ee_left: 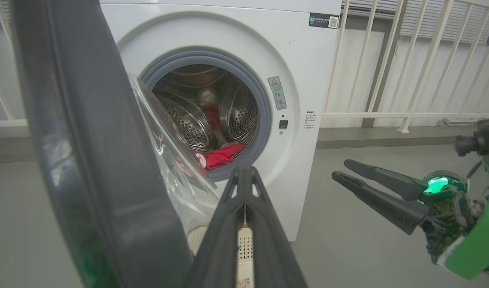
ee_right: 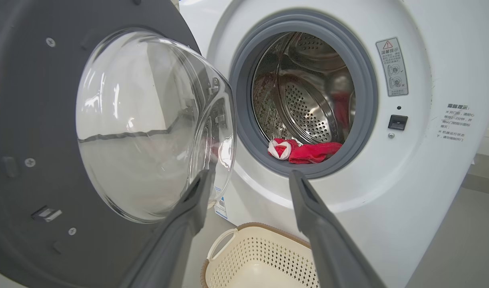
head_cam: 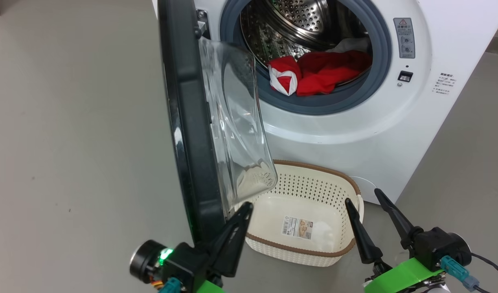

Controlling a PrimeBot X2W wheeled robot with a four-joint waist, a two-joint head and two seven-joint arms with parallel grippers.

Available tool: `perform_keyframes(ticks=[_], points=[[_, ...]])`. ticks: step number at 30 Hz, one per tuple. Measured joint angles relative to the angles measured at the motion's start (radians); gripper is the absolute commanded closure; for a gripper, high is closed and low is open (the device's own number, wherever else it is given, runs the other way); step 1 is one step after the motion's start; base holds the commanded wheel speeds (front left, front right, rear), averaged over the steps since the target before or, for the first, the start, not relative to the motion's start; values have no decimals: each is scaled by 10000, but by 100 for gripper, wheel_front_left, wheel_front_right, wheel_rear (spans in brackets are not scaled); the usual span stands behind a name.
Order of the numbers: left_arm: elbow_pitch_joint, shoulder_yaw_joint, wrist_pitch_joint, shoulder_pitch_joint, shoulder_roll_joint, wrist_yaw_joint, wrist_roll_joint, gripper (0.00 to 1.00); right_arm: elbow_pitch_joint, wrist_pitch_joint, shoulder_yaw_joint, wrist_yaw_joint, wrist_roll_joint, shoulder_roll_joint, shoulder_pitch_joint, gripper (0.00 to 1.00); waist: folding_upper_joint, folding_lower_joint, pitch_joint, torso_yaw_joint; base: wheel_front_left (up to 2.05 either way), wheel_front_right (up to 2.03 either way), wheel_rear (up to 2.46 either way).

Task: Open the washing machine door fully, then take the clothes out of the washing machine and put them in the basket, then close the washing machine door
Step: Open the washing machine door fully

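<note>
Nearest, left claw [head_cam: 245,207] is pressed together beside the washing machine door [head_cam: 187,122]; right claw [head_cam: 363,196] is spread, empty. Door looks open, perhaps not fully. Clothes [head_cam: 320,73] lie in the washing machine [head_cam: 354,134]; the basket [head_cam: 310,249] in front is empty. Unloading and closing remain.

Bright red clothes [head_cam: 320,75] with white trim against the perforated steel drum [head_cam: 297,20], grey ring [head_cam: 381,53], white washing machine [head_cam: 354,138]; glossy black door [head_cam: 189,130]; cream hole-dotted basket [head_cam: 314,188], brown rim.

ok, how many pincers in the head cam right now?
2. Left dark two-fingered pincer, shut, lower left beside the glossy black round door; right pincer, open, lower right by the cream perforated plastic basket.
</note>
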State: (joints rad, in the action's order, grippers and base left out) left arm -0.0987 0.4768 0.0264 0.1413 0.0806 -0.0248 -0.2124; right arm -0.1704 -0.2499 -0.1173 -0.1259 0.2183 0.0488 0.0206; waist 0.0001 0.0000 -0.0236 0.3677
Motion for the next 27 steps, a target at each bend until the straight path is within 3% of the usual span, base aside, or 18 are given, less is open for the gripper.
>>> perform_keyframes(ticks=[27], points=[[497,-1101,0,-857,389,-1129,-359,100,-6,0,-4,0,-25,-2,-12,0,0,0,294,571,0,0,0]])
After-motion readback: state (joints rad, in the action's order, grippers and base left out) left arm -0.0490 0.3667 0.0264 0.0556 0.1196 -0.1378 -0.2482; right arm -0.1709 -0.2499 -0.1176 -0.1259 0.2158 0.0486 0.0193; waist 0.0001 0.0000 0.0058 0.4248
